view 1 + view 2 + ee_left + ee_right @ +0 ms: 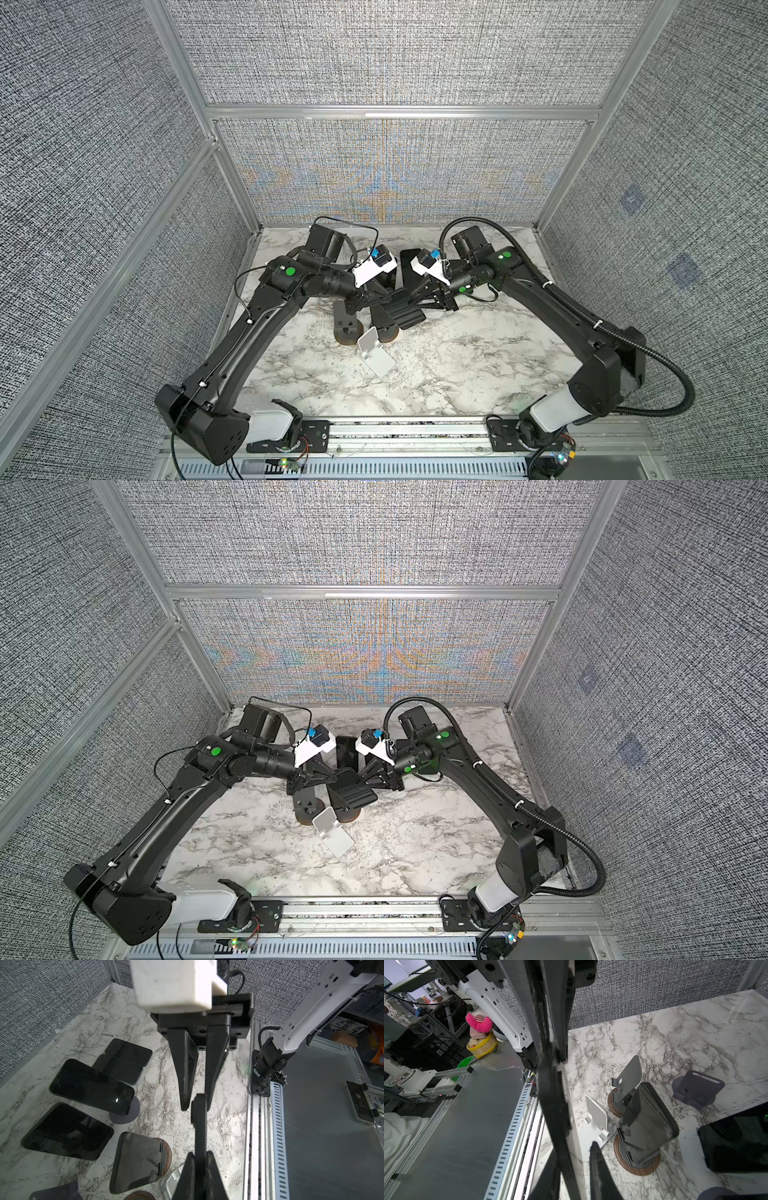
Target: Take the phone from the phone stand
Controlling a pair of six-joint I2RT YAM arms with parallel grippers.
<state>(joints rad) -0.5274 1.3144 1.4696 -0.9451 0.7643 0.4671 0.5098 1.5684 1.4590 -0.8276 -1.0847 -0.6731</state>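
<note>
Nearest me the white stand sits empty, with a wood-footed phone stand just behind it. Past that hangs what I take for the phone, edge-on from my wrists. My left pincer clamps one edge and my right pincer is closing on the opposite one, I judge so it cannot tip. Farthest, a spare phone lies flat on the surface

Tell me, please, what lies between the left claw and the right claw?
A dark phone, seen edge-on in the left wrist view: the left claw is shut on one end, and the right claw straddles the other.
</note>
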